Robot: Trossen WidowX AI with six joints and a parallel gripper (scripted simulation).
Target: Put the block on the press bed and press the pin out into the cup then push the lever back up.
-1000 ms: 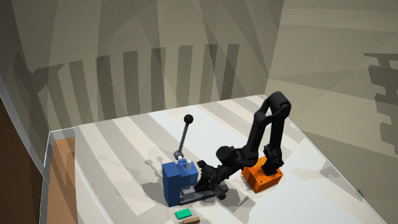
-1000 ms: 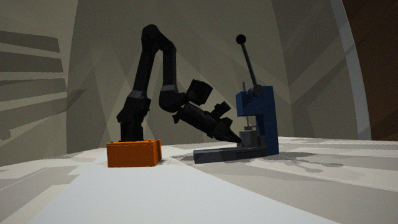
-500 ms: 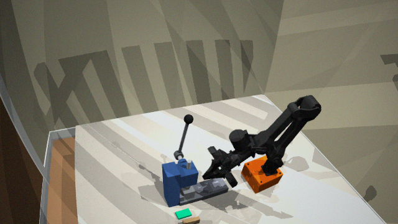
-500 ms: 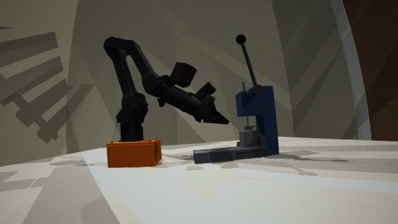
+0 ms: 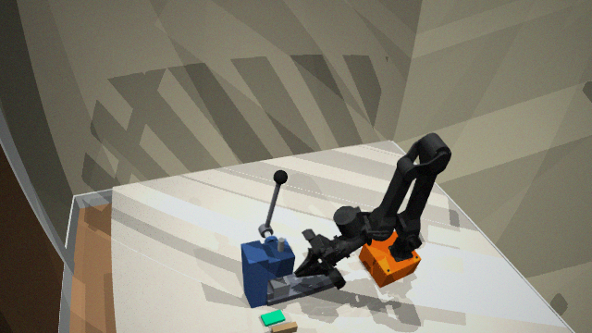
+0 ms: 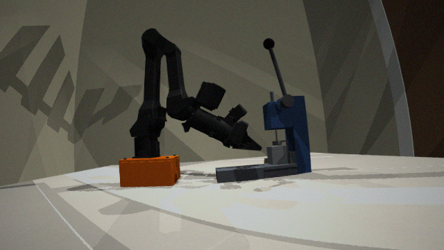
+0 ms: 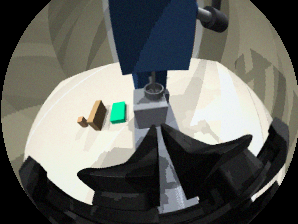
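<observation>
Beyond the gripper (image 7: 157, 127), green pad (image 7: 118, 112), hidden from the exterior view.
</observation>
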